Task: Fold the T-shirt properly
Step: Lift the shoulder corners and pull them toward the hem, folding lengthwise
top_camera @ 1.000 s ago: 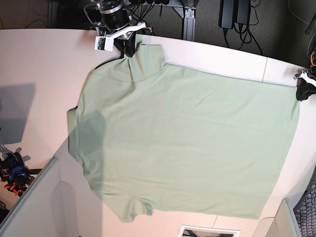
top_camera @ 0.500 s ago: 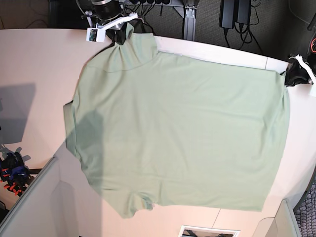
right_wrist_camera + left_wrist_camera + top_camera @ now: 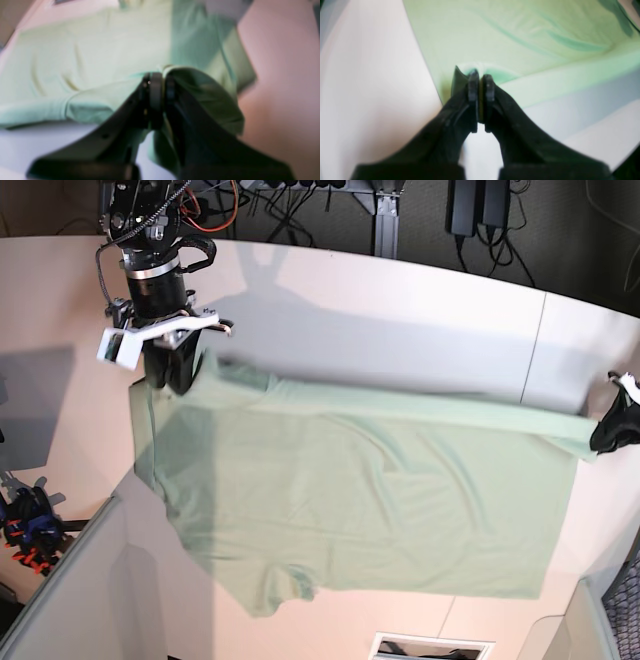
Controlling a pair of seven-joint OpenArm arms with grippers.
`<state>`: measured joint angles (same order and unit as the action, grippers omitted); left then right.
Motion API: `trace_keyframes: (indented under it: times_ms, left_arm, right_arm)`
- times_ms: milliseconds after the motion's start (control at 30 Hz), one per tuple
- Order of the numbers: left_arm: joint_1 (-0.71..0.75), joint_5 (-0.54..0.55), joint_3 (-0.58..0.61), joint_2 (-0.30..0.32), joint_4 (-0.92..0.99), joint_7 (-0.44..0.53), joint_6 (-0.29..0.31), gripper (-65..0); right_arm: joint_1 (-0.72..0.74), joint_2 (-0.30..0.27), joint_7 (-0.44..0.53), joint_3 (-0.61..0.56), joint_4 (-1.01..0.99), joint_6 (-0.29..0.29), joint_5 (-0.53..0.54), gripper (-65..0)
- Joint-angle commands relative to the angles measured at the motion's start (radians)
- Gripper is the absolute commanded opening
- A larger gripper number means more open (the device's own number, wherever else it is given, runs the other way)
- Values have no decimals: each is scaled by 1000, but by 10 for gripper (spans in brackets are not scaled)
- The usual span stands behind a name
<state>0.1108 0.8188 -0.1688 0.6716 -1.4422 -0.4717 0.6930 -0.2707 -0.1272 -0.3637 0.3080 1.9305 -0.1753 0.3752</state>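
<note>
A large pale mint-green soft-fabric T-shirt (image 3: 360, 500) lay on the white table (image 3: 60, 300), its far edge lifted. The right gripper (image 3: 158, 82) and left gripper (image 3: 480, 82) each pinched that edge, one at a sleeve, the other at a hem corner. Both should travel level, keeping the edge taut.

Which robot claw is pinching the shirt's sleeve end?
The right gripper, at the base view's left, pinches the T-shirt by a sleeve. The left gripper pinches the plain hem corner.

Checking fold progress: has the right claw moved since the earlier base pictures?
Yes. The right claw, shut on the T-shirt, has come away from the table's far edge toward the camera.
</note>
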Motion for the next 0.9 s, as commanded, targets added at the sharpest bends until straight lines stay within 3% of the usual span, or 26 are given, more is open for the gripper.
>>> trace_keyframes:
  times_ms: [0,233,467,633,700,733,767,800,867]
  left_arm:
    - [-35,-4,7,21,16,13,5,-650]
    - [-260,-74,113,21,257,58,5,-650]
    - [-406,-182,272,20,448,189,5,-650]
    - [-441,-183,277,13,486,192,5,-650]
    - [-441,-182,277,8,497,192,5,-650]
    - [-440,-180,277,4,502,192,5,-617]
    - [-440,-180,277,0,507,192,5,-516]
    - [-440,-180,277,-3,509,191,5,-416]
    - [-440,-171,277,-6,509,181,5,-277]
  right_arm:
    - [26,-5,6,1,-10,3,-2,-650]
    - [220,-9,8,-9,-232,-2,-27,-650]
    - [341,-11,8,-12,-415,-89,-27,-650]
    - [403,-11,9,-40,-522,-140,-27,-640]
    - [421,-10,16,-59,-556,-144,-27,-432]
    - [430,-10,16,-68,-570,-144,-28,-329]
    - [436,-10,16,-75,-579,-144,-28,-245]
    - [441,-8,16,-79,-583,-143,-27,-203]
    - [445,-5,15,-79,-577,-143,-27,-205]
